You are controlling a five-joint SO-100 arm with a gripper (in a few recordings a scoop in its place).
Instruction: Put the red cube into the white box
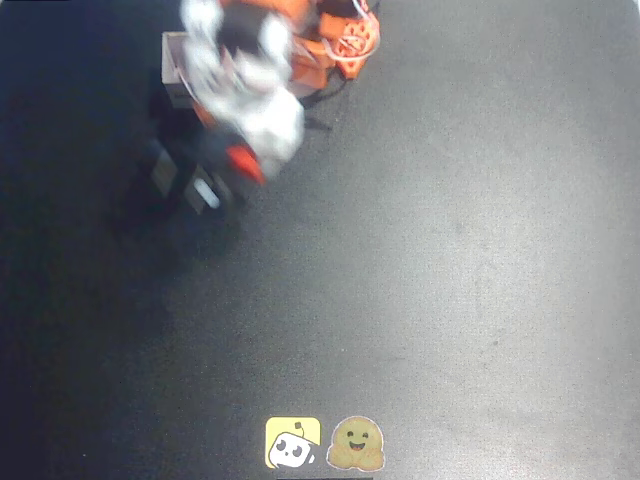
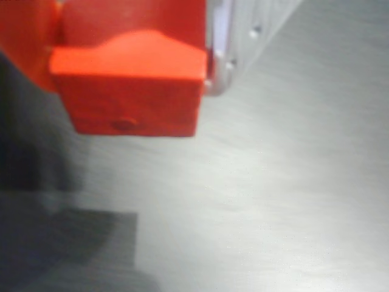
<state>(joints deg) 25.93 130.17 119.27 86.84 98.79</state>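
Against the end effector (image 2: 209,67), red patch (image 2: 130,85), cube or arm part, plain-faced

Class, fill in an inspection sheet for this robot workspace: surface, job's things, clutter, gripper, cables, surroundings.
Surface: dark mat, faintly scuffed.
Job's things: red patch at the arm's tip, cube or arm part, cannot tell; pale box edge under the arm, possibly the white box.
Clutter: yellow sticker beside smiling-face sticker, bottom edge.
Grippers: gripper blurred, state unclear.
Cables: thin wires at orange base.
Surroundings: nothing seen.
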